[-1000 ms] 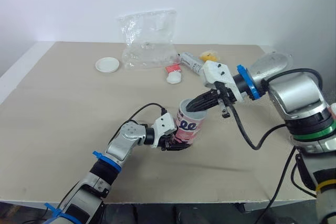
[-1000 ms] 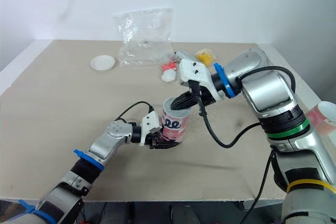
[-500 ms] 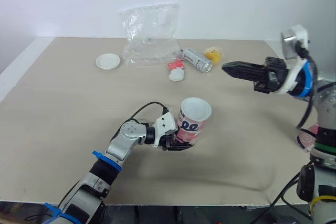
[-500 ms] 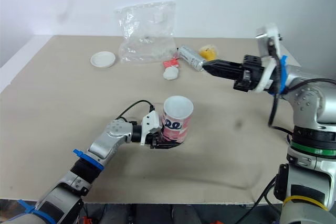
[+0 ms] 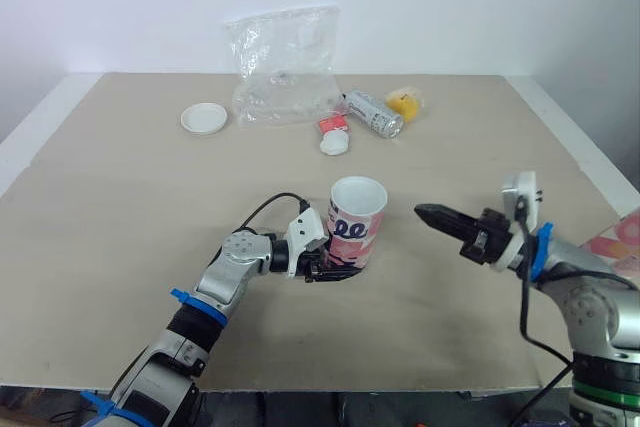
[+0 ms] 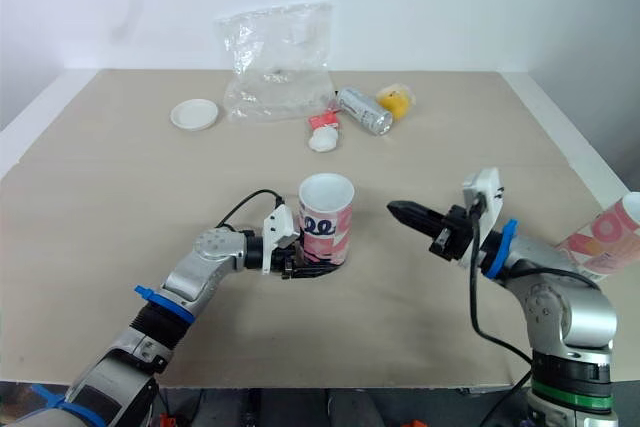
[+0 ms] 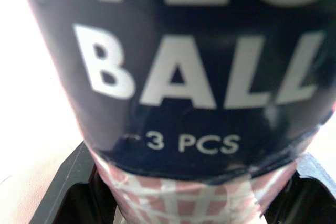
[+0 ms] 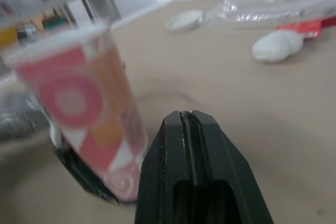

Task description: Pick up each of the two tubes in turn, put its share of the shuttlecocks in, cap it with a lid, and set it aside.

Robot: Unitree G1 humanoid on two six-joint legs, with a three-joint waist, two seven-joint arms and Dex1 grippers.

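Wide beige table (image 5: 120,207) across the frame. At its far side, upper centre, a clear plastic bag (image 5: 285,67) stands crumpled against the wall.

Dead centre now: the pink and white tube (image 5: 355,232) is upright on the table, long axis vertical, open mouth facing up. The left gripper (image 5: 332,269) comes in from the lower left and is clamped on the tube's lower part, low at the base. The left wrist view confirms it, with the black fingers (image 7: 73,192) either side of the tube's checked bottom band and white lettering above them.

Over at the right edge of the frame there's a second tube (image 6: 605,237), slanted, mouth up and to the right. What it rests on I cannot tell.

The right gripper (image 5: 425,213) sits right of centre, its two fingers pressed together with nothing between them. It points left at the held tube, level with its middle. It is near the tube but clearly apart from it, with bare table showing in between.

Small stuff along the back: a silver can (image 5: 373,114) lying on its side just right of the bag, and a yellow lump (image 5: 406,103) beside it. A white lump (image 5: 333,144) with a red scrap (image 5: 330,125) touching it lies below the bag. A white lid (image 5: 204,118) lies flat at upper left.
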